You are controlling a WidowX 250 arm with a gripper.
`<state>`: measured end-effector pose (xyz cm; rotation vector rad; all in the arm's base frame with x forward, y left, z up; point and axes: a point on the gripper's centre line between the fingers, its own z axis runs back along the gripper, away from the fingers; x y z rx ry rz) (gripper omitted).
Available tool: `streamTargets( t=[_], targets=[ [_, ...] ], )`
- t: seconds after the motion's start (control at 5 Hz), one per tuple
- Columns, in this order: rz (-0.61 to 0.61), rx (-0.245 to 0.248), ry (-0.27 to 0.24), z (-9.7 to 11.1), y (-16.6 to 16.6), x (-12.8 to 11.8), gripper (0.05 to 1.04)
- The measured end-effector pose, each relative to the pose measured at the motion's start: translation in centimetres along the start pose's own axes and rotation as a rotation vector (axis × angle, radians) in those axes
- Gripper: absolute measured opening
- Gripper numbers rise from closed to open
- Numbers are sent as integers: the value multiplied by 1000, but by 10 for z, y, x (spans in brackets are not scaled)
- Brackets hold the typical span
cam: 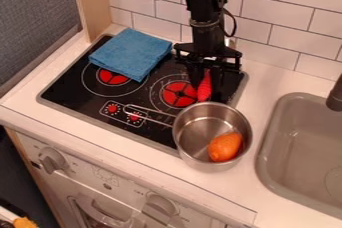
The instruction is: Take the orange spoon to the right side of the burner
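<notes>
Right at the claw (210, 79) is the red-orange spoon (204, 90); open or closed, I can't tell.

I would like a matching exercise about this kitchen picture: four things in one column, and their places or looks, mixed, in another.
Things
1. Cloth
2. Pot
3. Orange object
4. Sink

Places or looks
A. Inside the pot
B. Grey, right of the stove
C. Blue, on the stove
D. Metal, with a long handle

Right pairs: 1-C, 2-D, 3-A, 4-B
</notes>
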<state>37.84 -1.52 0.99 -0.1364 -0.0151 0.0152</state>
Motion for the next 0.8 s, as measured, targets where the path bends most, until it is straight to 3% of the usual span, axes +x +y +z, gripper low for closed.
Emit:
streamTargets(
  t=[0.2,0.4,0.6,0.8],
  targets=[
    [-22,43,-4,1,-5,-6,823],
    [-45,86,-56,19,-11,-11,1007],
    [-88,108,-128,47,-22,-14,1008],
    [-95,118,-143,54,-27,-17,1001]
  ],
)
